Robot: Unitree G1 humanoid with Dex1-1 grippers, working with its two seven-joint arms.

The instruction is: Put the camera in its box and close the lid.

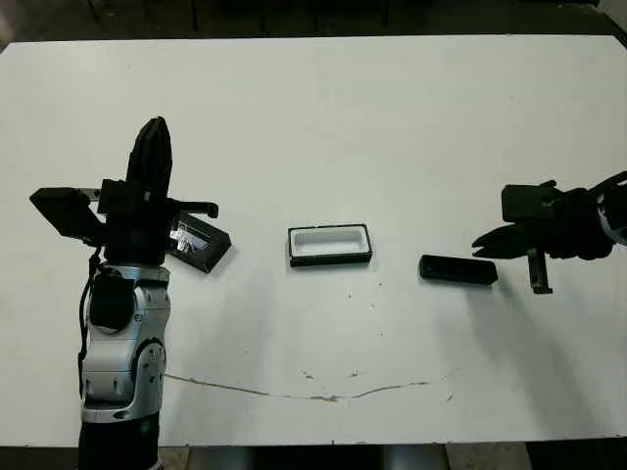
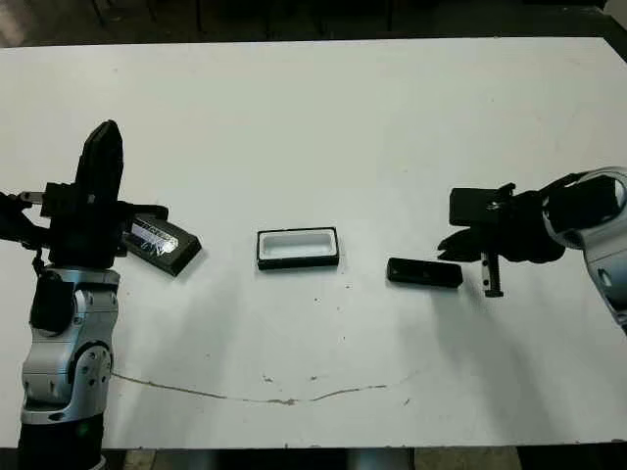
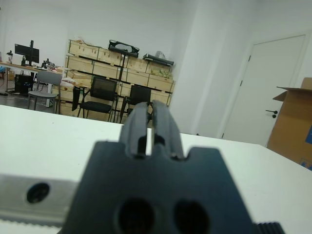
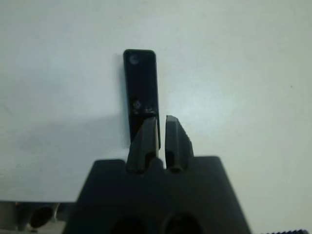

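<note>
I've got the right gripper (image 1: 482, 244) nearly closed, empty, at the camera's (image 1: 458, 269) 3 o'clock end, left gripper (image 3: 151, 127) closed, empty.

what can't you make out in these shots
- Lid: in both eye views the left tool and its arm cover its near end.
- Camera: in the right wrist view the right tool hides its near end; whether the tool touches it is unclear.
- Box: only a white lining shows inside it in the eye views.
- Left wrist view: points past the table, showing none of the task's things.
</note>
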